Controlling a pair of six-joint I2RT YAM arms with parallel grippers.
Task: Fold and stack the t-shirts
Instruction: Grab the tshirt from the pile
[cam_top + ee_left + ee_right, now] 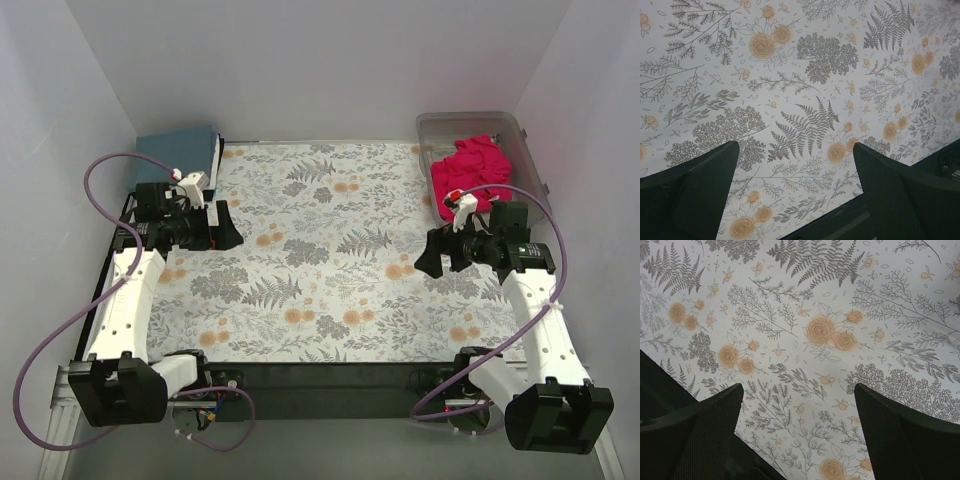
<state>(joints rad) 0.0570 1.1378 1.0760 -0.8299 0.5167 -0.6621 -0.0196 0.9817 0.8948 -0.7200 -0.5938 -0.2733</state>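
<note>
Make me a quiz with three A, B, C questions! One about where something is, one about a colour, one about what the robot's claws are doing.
1. Where is the pink t-shirt?
A) in the clear bin
B) on the floor
C) in a gripper

2. What colour is the t-shirt at the far left corner?
A) yellow
B) teal-blue
C) white

3. How are the left gripper and right gripper?
A) both open, empty
B) both shut on cloth
C) one open, one shut

Answers:
1 A: it lies crumpled inside the bin's walls.
2 B: the top view shows it teal-blue.
3 A: each wrist view shows a wide gap with only flowered cloth behind it.
</note>
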